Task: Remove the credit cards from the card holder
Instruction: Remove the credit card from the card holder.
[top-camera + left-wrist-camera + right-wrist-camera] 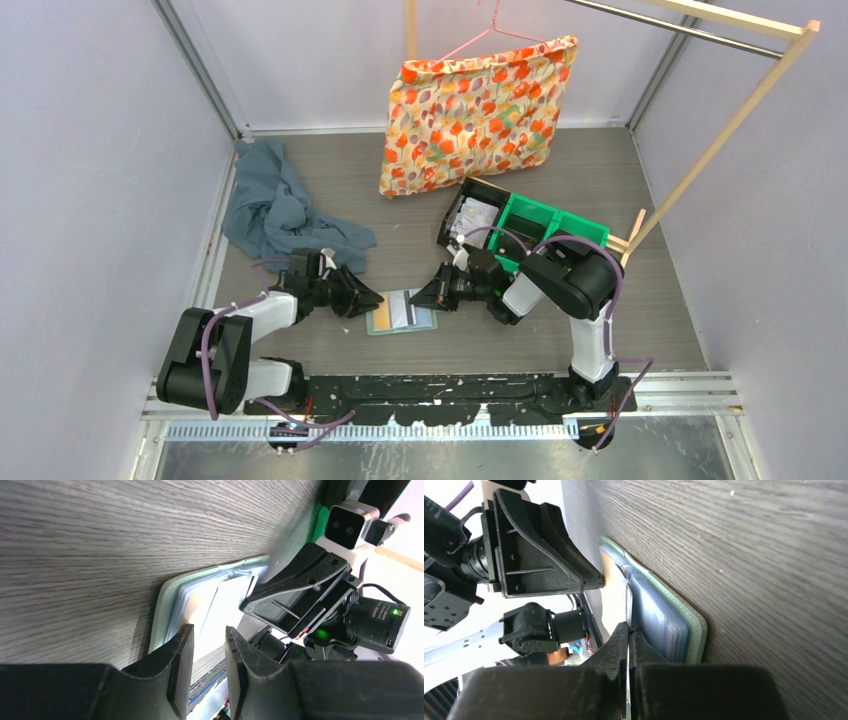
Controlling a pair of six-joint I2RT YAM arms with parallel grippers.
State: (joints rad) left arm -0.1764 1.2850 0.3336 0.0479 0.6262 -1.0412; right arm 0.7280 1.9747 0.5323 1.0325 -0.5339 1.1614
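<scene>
The sage-green card holder (378,320) lies open on the table between my two grippers. A whitish credit card with a dark stripe (405,309) shows on it. My right gripper (424,298) is shut on the thin white edge of a credit card (628,602) that stands out of the holder's blue-grey pockets (659,625). My left gripper (372,298) is open, its fingertips (186,632) low over the holder's near edge (167,605), with a white card (227,600) past them. In the right wrist view the left gripper's tip (596,580) touches the holder's far end.
A blue-grey cloth (278,210) lies at the back left. A floral cloth (480,105) hangs on a pink hanger at the back. A black bin (472,215) and a green bin (552,228) stand behind the right arm. A wooden rack (720,130) stands on the right.
</scene>
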